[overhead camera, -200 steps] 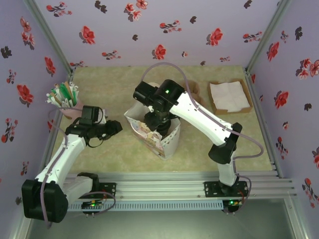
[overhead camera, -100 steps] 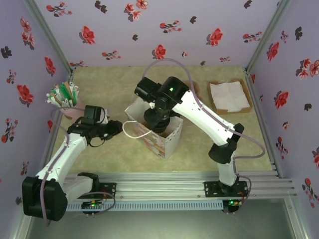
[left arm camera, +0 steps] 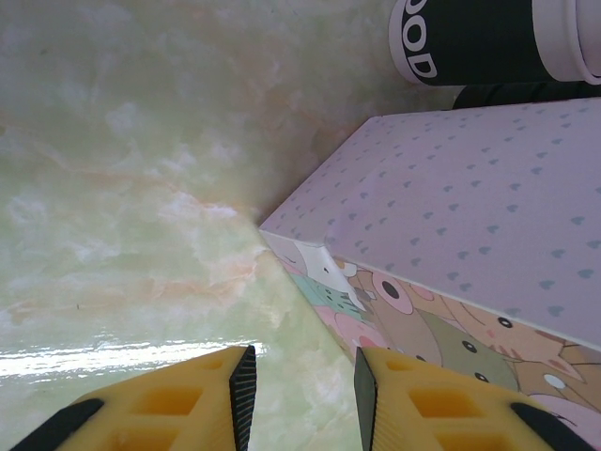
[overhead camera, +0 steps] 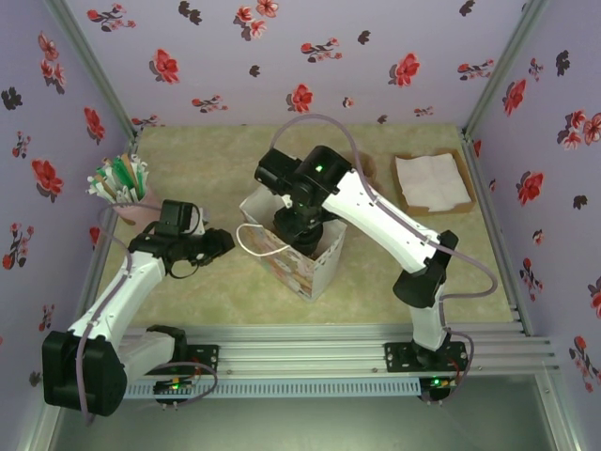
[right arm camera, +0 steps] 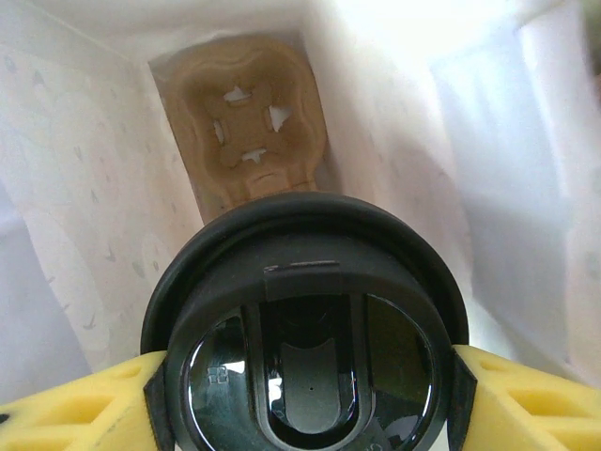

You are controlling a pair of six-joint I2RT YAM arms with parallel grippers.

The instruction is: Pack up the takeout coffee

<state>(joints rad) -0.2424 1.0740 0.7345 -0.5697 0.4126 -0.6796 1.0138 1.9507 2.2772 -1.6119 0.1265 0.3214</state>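
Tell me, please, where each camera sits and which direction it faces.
Top external: above and behind the arms, looking down at the table; both arms show.
Left wrist: beside the paper bag, facing its side and the table; left end effector, open.
Right wrist: above the bag, looking down inside; right end effector grips the takeout coffee over a cardboard carrier.
Shared: all three views show the bag.

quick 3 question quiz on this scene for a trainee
1. True or false: the right gripper is shut on the dark paper cup with the round black plastic lid.
2. What lies at the bottom of the patterned paper bag? A napkins; B a brown cardboard cup carrier; C straws.
3. Fill in: the jaws of the left gripper stand ___.
Key: 1 true; 2 B; 3 open.
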